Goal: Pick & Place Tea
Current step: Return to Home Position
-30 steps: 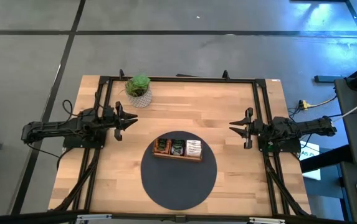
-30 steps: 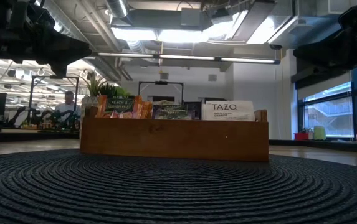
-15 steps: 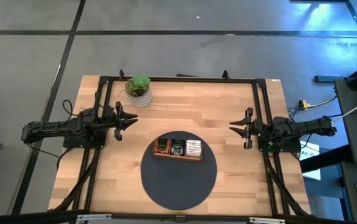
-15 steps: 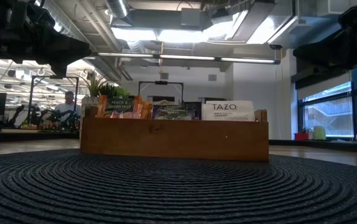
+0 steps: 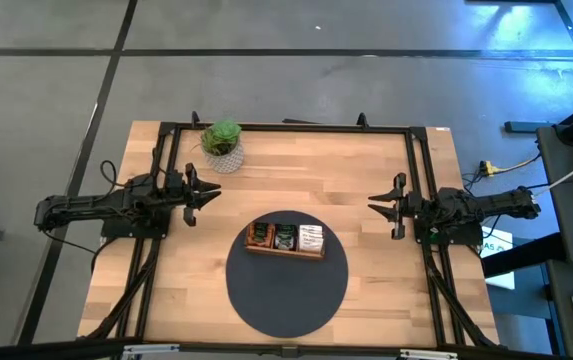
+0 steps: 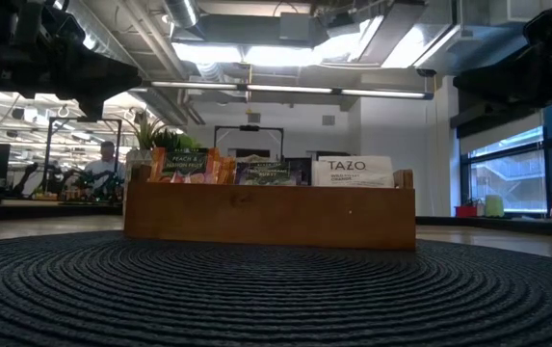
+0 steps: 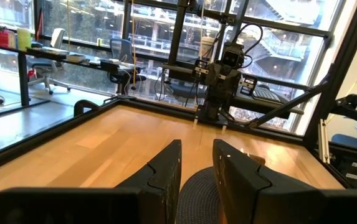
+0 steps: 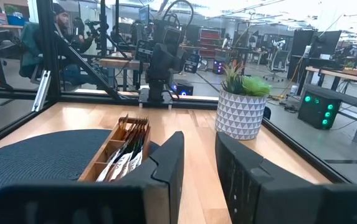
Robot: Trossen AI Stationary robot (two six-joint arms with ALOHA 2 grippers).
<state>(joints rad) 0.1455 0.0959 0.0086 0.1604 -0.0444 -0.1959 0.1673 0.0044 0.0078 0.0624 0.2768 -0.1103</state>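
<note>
Your left gripper (image 5: 214,193) and right gripper (image 5: 372,207), slightly parted and empty, flank lengthwise the brown wooden three-part tray (image 5: 284,253) of small square tea packets (image 5: 284,236).

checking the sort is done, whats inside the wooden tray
The wooden tray holds upright tea in all three slots: orange packets left, purple packets middle, white packets right. Its front wall hides their lower parts and how many each slot holds.
</note>
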